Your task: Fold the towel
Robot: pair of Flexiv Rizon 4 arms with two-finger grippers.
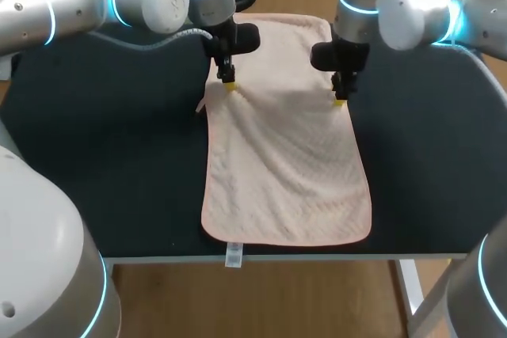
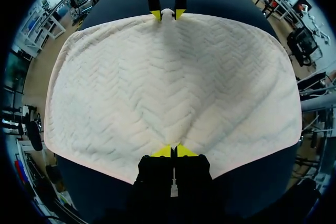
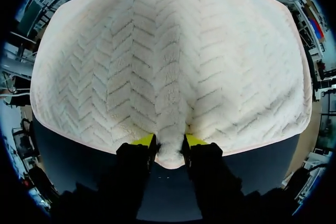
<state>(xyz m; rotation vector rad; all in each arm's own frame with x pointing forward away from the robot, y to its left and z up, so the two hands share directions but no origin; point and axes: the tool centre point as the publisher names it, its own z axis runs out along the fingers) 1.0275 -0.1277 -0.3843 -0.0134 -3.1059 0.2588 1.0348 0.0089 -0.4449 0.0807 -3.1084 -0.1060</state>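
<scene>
**Left long edge pinched, right grip closing, lift comes next**

I have the towel [image 1: 285, 172] lying flat and lengthwise on the dark bench [image 1: 119, 164], its near hem just at the bench's front edge. My left tool [image 1: 228, 85] is closed down on the towel's left long edge, its yellow tips almost meeting on a small pinch of cloth. My right tool [image 1: 340, 100] is closing on the opposite long edge, with a thicker pleat bunched between its fingers. Both tools sit toward the far half of the towel.

I judge the grasp step nearly done and the fold itself not yet begun. The next move calls for raising both tools together at an even height. I would then carry the pinched line toward one end so the hems land squarely.
</scene>
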